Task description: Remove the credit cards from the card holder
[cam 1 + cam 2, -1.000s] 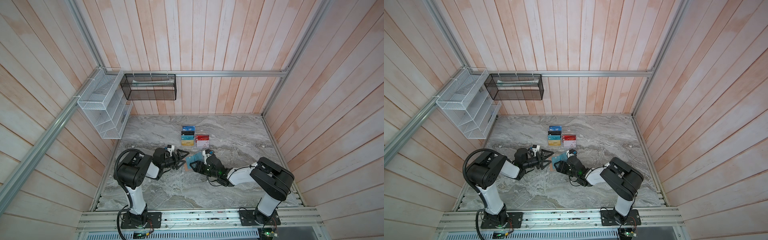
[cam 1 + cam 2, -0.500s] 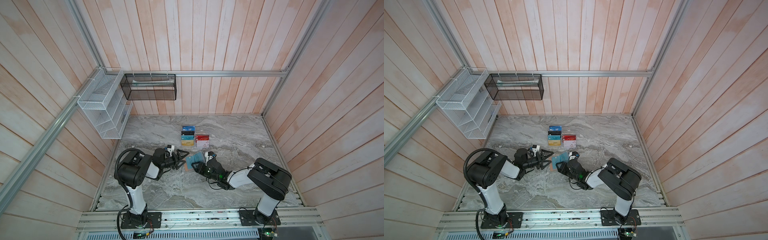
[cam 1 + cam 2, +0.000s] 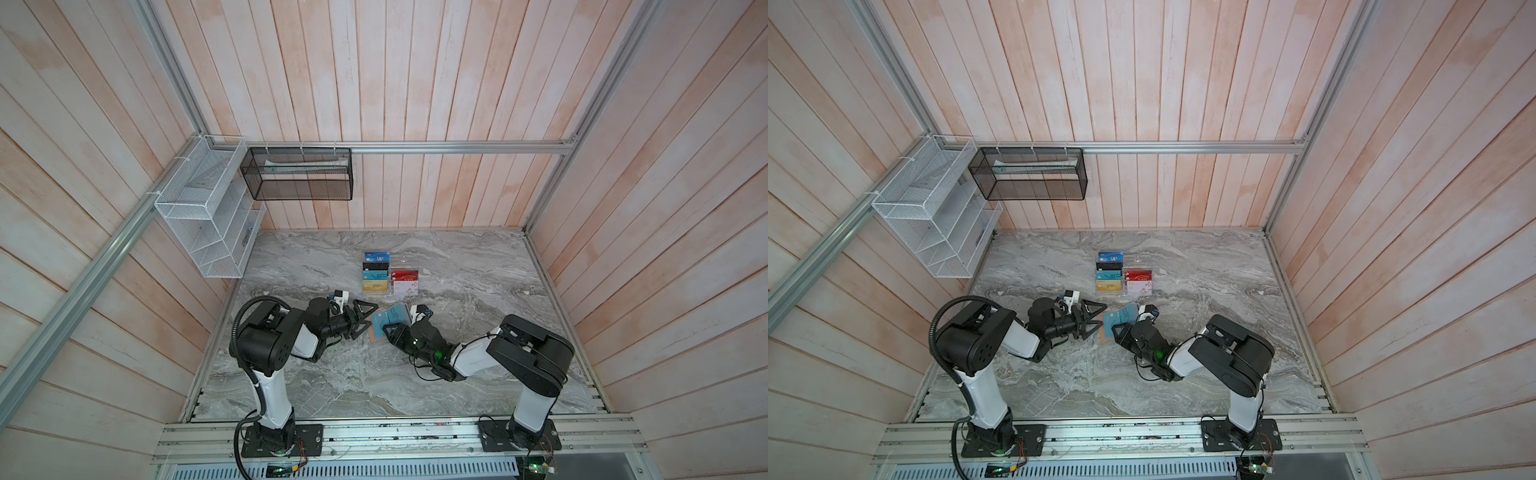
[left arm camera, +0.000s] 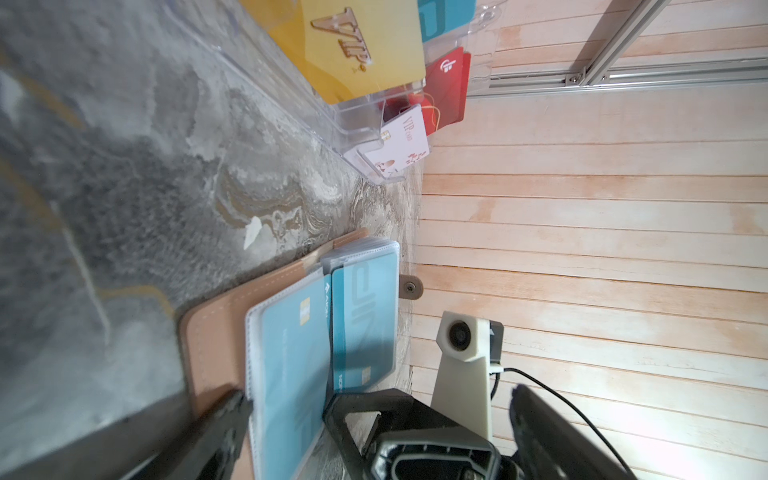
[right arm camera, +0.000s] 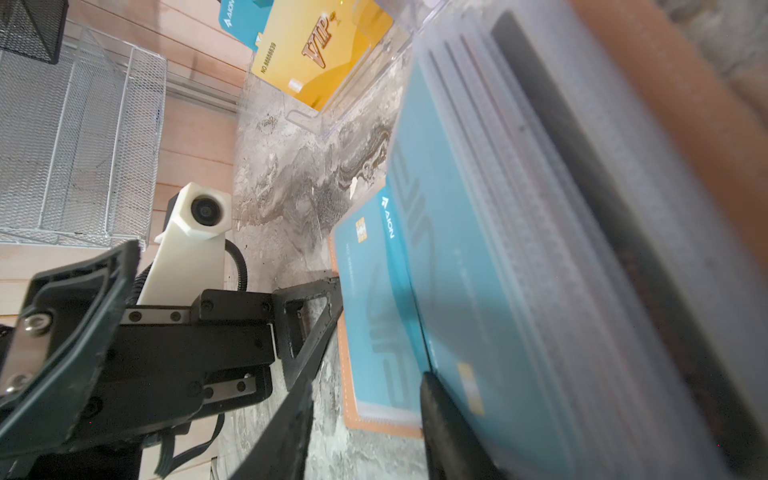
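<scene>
Tan leather card holder lies open showing teal credit cards; left fingers spread, right fingers unclear.

One card holder; two teal cards showing inside; six cards in one stand; two wire baskets.

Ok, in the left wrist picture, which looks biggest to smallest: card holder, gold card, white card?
Biggest: card holder, then gold card, then white card. The white one sits farther away, so it may only look smaller.

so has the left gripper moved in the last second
No. The left gripper sits in the same spot, down-left of the clear card stand in a top view.
</scene>
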